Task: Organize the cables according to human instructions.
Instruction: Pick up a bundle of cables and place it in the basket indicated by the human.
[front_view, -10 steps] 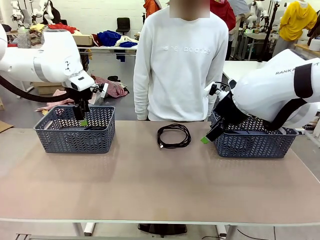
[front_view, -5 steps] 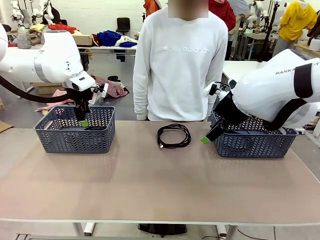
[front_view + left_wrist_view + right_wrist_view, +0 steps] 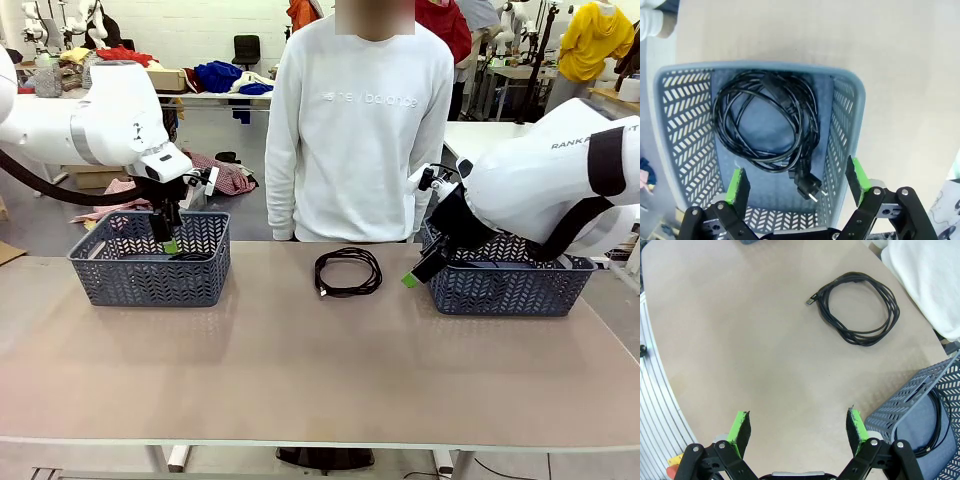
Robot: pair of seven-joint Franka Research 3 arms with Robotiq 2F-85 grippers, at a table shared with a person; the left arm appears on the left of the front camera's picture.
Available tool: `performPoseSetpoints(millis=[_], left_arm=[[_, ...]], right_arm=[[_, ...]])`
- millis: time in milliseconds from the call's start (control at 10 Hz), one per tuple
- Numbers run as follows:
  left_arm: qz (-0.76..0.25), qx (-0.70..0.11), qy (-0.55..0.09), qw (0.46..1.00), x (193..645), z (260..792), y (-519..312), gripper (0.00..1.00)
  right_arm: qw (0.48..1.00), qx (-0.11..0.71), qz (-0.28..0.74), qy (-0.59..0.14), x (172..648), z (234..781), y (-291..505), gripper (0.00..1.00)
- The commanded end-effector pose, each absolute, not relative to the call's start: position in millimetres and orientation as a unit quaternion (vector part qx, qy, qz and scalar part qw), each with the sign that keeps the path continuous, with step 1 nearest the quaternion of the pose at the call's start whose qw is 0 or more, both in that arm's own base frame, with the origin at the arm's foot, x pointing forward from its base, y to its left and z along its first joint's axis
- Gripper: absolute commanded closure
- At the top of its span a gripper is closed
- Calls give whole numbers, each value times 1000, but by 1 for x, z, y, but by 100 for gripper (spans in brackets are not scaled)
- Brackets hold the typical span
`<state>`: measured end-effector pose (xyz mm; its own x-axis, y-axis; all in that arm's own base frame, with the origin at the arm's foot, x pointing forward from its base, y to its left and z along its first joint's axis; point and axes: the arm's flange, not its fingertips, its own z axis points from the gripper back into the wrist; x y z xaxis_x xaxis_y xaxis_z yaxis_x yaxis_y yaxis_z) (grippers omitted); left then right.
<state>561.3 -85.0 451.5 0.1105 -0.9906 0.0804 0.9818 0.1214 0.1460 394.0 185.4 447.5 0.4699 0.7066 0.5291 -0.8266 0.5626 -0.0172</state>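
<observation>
Last coil waiting to be sorted

One coiled cable point(image 3: 348, 273) is lying mid-tabletop point(image 3: 300, 370); others are resting in the left basket point(image 3: 857, 115) and right basket point(image 3: 900, 402). Both the left hand point(image 3: 796, 187) and right hand point(image 3: 799, 432) are standing open, holding nothing. Sorting is seemingly nearing its end; the next move is probably calling for a basket choice, then a grasp. The sweatshirt point(image 3: 360, 140) is reading "new balance", partly blurred.

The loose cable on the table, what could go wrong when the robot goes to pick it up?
The loose cable is coiled with no tie that I can see, so lifting it by one strand might let the loop open out. Its metal plug sticks out from the coil and could catch on a basket rim. The person stands right behind it, so an arm reaching in might meet their hands.
</observation>
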Motion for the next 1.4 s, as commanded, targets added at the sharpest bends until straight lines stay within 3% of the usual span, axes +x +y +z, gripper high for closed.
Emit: performPoseSetpoints(millis=[0, 700, 1100, 1300], left_arm=[[-644, 0, -105, 758, 551, 462, -114, 0], [-560, -100, -155, 808, 481, 469, -166, 0], [-542, -97, -173, 817, 456, 455, -172, 0], [-555, -95, -159, 811, 465, 459, -174, 0]], right_arm=[[849, 121, 450, -249, 394, 448, 185, 0], [849, 121, 450, -249, 394, 448, 185, 0], [849, 121, 450, -249, 394, 448, 185, 0], [849, 121, 450, -249, 394, 448, 185, 0]])
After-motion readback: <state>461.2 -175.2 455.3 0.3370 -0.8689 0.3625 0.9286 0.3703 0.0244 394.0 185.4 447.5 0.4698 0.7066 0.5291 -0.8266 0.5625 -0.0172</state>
